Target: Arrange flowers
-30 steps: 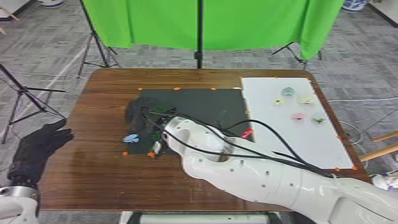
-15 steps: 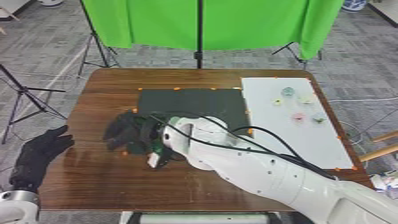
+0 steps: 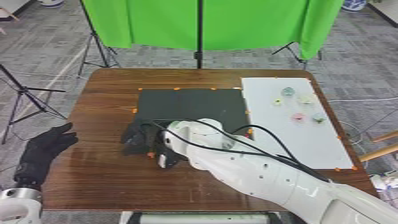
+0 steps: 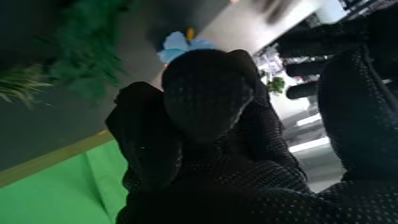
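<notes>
Spreading, broad-petaled, pale-blue flower [image 4: 174, 44]

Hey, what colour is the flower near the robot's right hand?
The flower is light blue; it shows best in the right wrist view.

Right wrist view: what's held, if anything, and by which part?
Can't tell: the blue flower shows beyond the right hand, which hides any hold on it.

Right hand [image 4: 209, 100], gloved | pale-blue flower [image 4: 181, 47] showing past it | green foliage [image 4: 89, 47] (feathery stuff)
</notes>
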`<action>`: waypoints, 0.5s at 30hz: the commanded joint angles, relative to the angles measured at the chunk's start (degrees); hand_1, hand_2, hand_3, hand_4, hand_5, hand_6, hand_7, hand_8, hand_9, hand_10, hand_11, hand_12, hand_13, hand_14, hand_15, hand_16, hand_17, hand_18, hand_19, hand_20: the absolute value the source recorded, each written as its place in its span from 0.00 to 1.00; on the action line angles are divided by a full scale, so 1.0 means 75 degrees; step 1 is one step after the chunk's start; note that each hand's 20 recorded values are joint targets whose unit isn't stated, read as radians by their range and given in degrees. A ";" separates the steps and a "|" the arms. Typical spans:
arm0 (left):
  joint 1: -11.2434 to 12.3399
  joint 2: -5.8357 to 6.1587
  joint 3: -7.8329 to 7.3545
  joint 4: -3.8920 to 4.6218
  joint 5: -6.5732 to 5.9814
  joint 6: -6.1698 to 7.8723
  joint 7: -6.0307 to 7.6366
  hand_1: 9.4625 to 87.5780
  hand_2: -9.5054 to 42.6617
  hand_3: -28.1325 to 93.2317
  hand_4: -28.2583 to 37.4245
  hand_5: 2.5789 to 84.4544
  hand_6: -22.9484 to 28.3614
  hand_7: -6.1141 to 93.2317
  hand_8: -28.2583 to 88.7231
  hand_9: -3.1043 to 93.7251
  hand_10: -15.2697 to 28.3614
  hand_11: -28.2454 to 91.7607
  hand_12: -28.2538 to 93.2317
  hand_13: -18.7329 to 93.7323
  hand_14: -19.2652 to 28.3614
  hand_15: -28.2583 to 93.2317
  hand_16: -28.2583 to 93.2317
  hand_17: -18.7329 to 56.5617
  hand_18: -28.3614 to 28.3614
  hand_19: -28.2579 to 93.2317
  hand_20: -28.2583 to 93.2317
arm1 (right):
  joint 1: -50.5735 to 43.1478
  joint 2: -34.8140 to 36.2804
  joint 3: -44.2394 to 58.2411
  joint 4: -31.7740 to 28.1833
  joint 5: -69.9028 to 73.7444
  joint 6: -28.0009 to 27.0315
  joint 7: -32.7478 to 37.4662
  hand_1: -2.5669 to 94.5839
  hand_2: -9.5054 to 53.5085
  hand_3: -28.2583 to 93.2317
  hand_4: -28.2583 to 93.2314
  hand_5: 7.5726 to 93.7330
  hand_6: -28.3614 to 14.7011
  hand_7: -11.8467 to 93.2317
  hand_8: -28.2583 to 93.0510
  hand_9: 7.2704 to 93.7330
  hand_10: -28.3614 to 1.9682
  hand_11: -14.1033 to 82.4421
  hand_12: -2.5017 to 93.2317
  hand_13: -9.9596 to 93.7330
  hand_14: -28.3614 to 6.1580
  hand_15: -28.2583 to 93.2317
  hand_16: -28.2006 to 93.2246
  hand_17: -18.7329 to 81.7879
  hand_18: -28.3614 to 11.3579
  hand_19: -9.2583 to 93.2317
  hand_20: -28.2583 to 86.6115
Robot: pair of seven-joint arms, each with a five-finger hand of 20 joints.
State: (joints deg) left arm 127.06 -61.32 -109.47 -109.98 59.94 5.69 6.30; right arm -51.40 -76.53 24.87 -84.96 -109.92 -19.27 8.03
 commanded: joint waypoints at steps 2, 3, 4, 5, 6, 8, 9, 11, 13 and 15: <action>0.0128 -0.0105 -0.0050 -0.0080 0.0059 -0.0099 -0.0049 0.19 0.56 0.77 0.00 0.55 0.58 0.15 0.19 0.51 0.70 0.39 0.32 0.52 0.81 0.38 0.22 0.43 0.76 0.38 0.42 | 0.0132 0.0053 -0.0017 0.0061 -0.0496 -0.0226 0.0033 0.26 0.27 0.79 0.11 0.46 0.53 0.22 0.17 0.45 0.53 0.20 0.10 0.96 0.71 0.74 0.46 0.80 0.29 1.00 0.77; 0.0152 -0.0106 -0.0055 -0.0099 0.0053 -0.0080 -0.0052 0.19 0.56 0.77 0.00 0.55 0.58 0.15 0.19 0.51 0.70 0.39 0.32 0.52 0.81 0.38 0.22 0.43 0.76 0.38 0.42 | 0.0157 0.0084 -0.0017 0.0023 -0.0429 -0.0200 0.0078 0.26 0.27 0.79 0.11 0.47 0.53 0.22 0.17 0.45 0.53 0.20 0.10 0.96 0.71 0.74 0.46 0.80 0.29 1.00 0.77; 0.0160 -0.0111 -0.0064 -0.0098 0.0051 -0.0079 -0.0046 0.19 0.56 0.77 0.00 0.55 0.58 0.15 0.19 0.51 0.70 0.39 0.32 0.52 0.81 0.38 0.22 0.43 0.76 0.38 0.42 | 0.0188 0.0103 -0.0018 0.0030 -0.0403 -0.0134 0.0071 0.26 0.27 0.79 0.11 0.47 0.53 0.22 0.17 0.45 0.53 0.20 0.10 0.96 0.71 0.74 0.46 0.80 0.28 1.00 0.77; 0.0186 -0.0121 -0.0072 -0.0109 0.0051 -0.0068 -0.0049 0.19 0.56 0.77 0.00 0.55 0.58 0.15 0.19 0.51 0.70 0.39 0.32 0.52 0.81 0.38 0.22 0.43 0.76 0.38 0.42 | 0.0207 0.0120 -0.0036 0.0000 -0.0387 -0.0058 0.0094 0.26 0.27 0.79 0.11 0.47 0.53 0.22 0.17 0.45 0.53 0.20 0.10 0.96 0.71 0.74 0.46 0.80 0.28 1.00 0.77; 0.0183 -0.0120 -0.0066 -0.0109 0.0053 -0.0074 -0.0067 0.19 0.56 0.77 0.00 0.55 0.58 0.15 0.19 0.51 0.70 0.39 0.32 0.52 0.81 0.38 0.22 0.43 0.76 0.38 0.42 | 0.0238 0.0133 -0.0038 -0.0010 -0.0422 -0.0012 0.0101 0.26 0.27 0.79 0.11 0.47 0.53 0.22 0.17 0.46 0.53 0.20 0.10 0.96 0.71 0.74 0.46 0.80 0.28 1.00 0.77; 0.0191 -0.0115 -0.0066 -0.0115 0.0053 -0.0094 -0.0073 0.19 0.56 0.77 0.00 0.55 0.58 0.15 0.19 0.51 0.70 0.39 0.32 0.52 0.81 0.38 0.22 0.42 0.76 0.38 0.42 | 0.0324 0.0184 -0.0092 -0.0046 -0.0544 0.0047 0.0083 0.25 0.27 0.79 0.11 0.48 0.53 0.22 0.17 0.46 0.53 0.20 0.10 0.97 0.71 0.74 0.46 0.81 0.28 1.00 0.77; 0.0205 -0.0127 -0.0072 -0.0129 0.0061 -0.0090 -0.0078 0.19 0.56 0.77 0.00 0.55 0.58 0.15 0.19 0.51 0.70 0.39 0.32 0.52 0.81 0.38 0.22 0.42 0.76 0.38 0.42 | 0.0342 0.0206 -0.0096 -0.0064 -0.0619 0.0046 0.0041 0.25 0.27 0.79 0.11 0.48 0.53 0.22 0.17 0.47 0.52 0.21 0.10 0.97 0.71 0.74 0.46 0.81 0.28 1.00 0.77; 0.0183 -0.0106 -0.0066 -0.0123 0.0060 -0.0113 -0.0084 0.19 0.56 0.77 0.00 0.55 0.58 0.15 0.19 0.51 0.70 0.39 0.32 0.52 0.81 0.38 0.22 0.42 0.76 0.38 0.42 | 0.0377 0.0249 -0.0078 -0.0084 -0.0544 -0.0035 0.0052 0.25 0.26 0.79 0.11 0.49 0.54 0.23 0.17 0.48 0.51 0.21 0.10 0.97 0.71 0.74 0.46 0.81 0.28 1.00 0.77; 0.0184 -0.0088 -0.0073 -0.0127 0.0061 -0.0115 -0.0098 0.19 0.56 0.77 0.00 0.55 0.58 0.15 0.19 0.51 0.70 0.39 0.32 0.52 0.81 0.38 0.22 0.42 0.76 0.38 0.42 | 0.0394 0.0307 -0.0069 -0.0143 -0.0526 -0.0121 0.0048 0.25 0.26 0.79 0.11 0.49 0.54 0.23 0.17 0.48 0.51 0.21 0.10 0.97 0.71 0.74 0.46 0.81 0.28 1.00 0.77; 0.0214 -0.0099 -0.0110 -0.0149 0.0065 -0.0109 -0.0104 0.19 0.56 0.77 0.00 0.55 0.58 0.15 0.19 0.51 0.70 0.39 0.32 0.52 0.81 0.38 0.22 0.42 0.76 0.38 0.42 | 0.0386 0.0389 -0.0029 -0.0243 -0.0399 -0.0052 0.0006 0.24 0.26 0.79 0.12 0.50 0.54 0.23 0.17 0.49 0.51 0.21 0.11 0.97 0.72 0.74 0.46 0.81 0.28 1.00 0.77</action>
State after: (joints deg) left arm 127.81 -61.60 -109.86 -110.83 60.10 5.50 6.21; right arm -49.53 -75.34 24.01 -85.01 -113.19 -19.79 8.24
